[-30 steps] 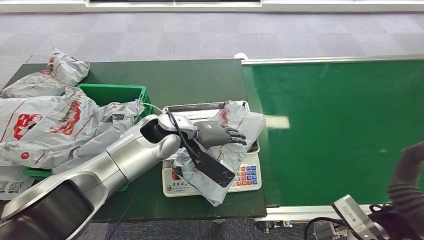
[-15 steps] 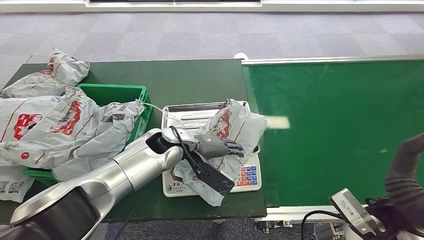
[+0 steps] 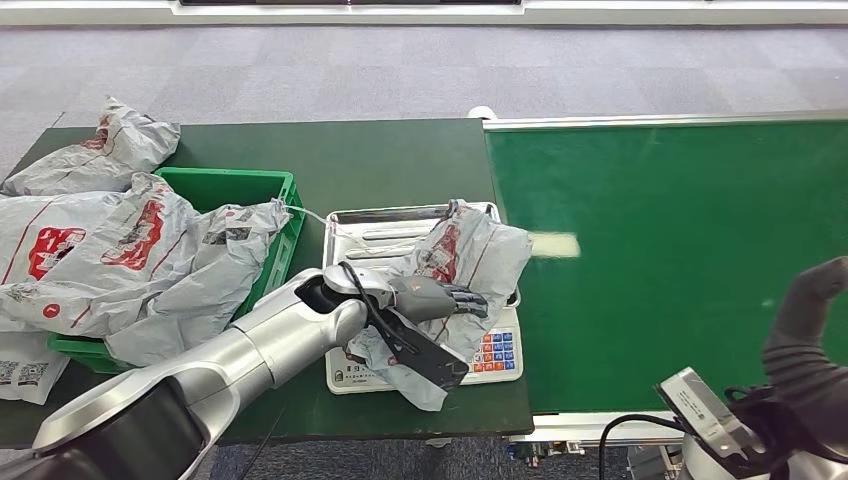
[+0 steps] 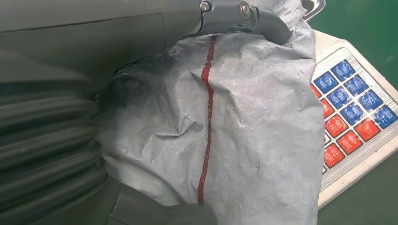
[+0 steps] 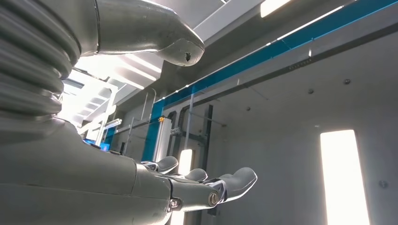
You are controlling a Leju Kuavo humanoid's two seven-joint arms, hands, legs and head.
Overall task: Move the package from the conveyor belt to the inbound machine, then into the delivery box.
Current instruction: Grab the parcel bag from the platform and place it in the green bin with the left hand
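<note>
A grey plastic package (image 3: pixel 480 255) with red print lies crumpled across the weighing scale (image 3: pixel 495 352), over part of its steel tray (image 3: pixel 380 225). My left hand (image 3: pixel 440 298) lies over the middle of the package with its fingers open. In the left wrist view the package (image 4: pixel 244 131) lies between the widely parted fingers (image 4: pixel 244 14) and the thumb (image 4: pixel 159 213), beside the scale's red and blue keys (image 4: pixel 349 112). My right hand (image 3: pixel 805 310) is raised at the near right, off the belt. Its fingers (image 5: pixel 202 185) are apart and hold nothing.
The green conveyor belt (image 3: pixel 680 260) runs along the right, bare but for a light patch. A green delivery box (image 3: pixel 230 185) stands left of the scale, overflowing with several grey packages (image 3: pixel 100 250). Another package (image 3: pixel 100 150) lies at the table's far left.
My left hand has drawn back toward me along the package, and the package has bunched up a little under it. The right forearm has shifted slightly upward.
</note>
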